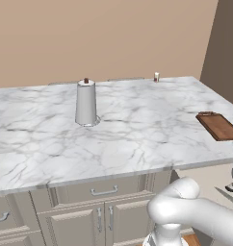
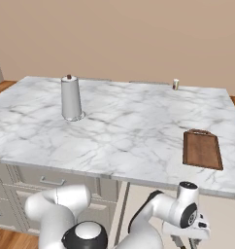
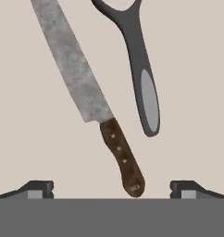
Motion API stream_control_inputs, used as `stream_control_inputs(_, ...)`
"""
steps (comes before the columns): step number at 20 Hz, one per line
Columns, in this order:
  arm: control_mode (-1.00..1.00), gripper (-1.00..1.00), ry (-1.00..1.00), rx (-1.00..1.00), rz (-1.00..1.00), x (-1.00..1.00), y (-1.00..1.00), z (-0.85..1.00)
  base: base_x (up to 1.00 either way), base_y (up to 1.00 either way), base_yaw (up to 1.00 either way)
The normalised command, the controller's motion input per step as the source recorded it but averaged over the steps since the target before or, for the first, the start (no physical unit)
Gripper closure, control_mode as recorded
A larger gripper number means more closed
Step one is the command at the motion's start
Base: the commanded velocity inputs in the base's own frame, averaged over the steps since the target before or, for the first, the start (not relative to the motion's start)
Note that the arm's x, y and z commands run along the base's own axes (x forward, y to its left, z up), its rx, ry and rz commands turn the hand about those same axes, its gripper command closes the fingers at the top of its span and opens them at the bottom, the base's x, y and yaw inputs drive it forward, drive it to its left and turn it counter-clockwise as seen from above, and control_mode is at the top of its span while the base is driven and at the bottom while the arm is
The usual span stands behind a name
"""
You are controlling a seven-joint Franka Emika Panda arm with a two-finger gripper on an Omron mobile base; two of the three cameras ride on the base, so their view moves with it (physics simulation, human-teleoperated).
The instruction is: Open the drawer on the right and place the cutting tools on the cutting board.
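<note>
- Left base view: from behind and left of the arm, looking forward and down across the marble countertop point(image 1: 128, 139), cutting board point(image 1: 218, 126) at far right.
- Right base view: from behind and right, same countertop, board nearer.
- Shared by these 2: countertop, board, paper towel roll point(image 1: 86, 103).
- Hand view: close, straight down on a knife point(image 3: 88, 97) and a peeler point(image 3: 141, 69).
</note>
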Motion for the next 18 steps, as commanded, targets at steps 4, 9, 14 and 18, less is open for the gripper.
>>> stream_control_inputs(4,-1.00,-1.00,-0.08,0.00,0.00,0.02,0.00,-0.34,0.00,0.00,0.00)
stream_control_inputs(9,-1.00,-1.00,-0.02,0.00,0.00,0.00,-0.03,-0.33,0.00,0.00,0.00)
stream_control_inputs(14,-1.00,-1.00,0.00,0.00,0.00,0.00,-0.10,-0.11,0.00,0.00,0.00)
stream_control_inputs(18,-1.00,-1.00,0.00,0.00,0.00,0.00,-0.24,-0.09,0.00,0.00,0.00)
